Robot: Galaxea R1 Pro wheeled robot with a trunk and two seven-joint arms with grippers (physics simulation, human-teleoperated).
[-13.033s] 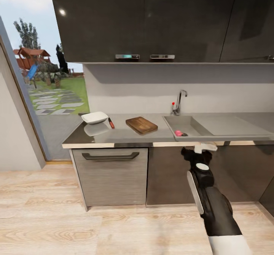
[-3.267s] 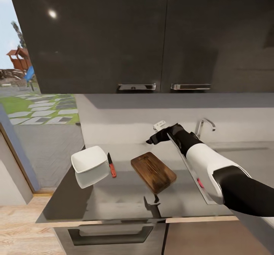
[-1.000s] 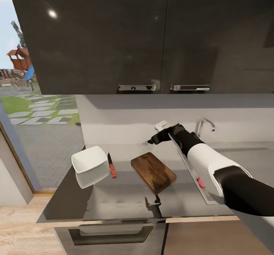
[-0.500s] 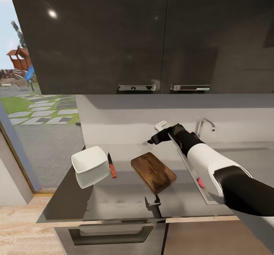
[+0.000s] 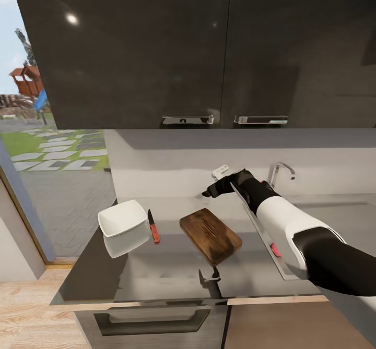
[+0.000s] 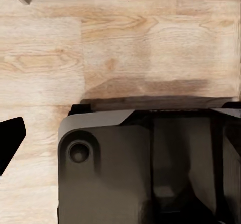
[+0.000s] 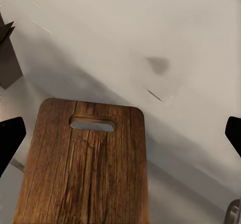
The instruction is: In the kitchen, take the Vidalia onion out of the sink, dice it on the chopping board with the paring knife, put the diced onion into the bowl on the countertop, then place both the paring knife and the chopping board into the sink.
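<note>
Brown chopping board is laid flat on the grey counter, oval slot toward the wall. Paring knife is seen between board and white bowl. Right hand is held above the board's far end, fingers wide apart, empty. Left hand is open and empty. Tap is seen behind the right arm.

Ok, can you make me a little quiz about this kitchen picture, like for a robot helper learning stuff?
1. True or false: the paring knife lies between the bowl and the chopping board.
2. The right gripper hovers above: A) the bowl, B) the countertop behind the board, C) the floor?
3. Fill in: the board is empty; no ____ on it yet.

Key: 1 true. 2 B. 3 onion.
</note>
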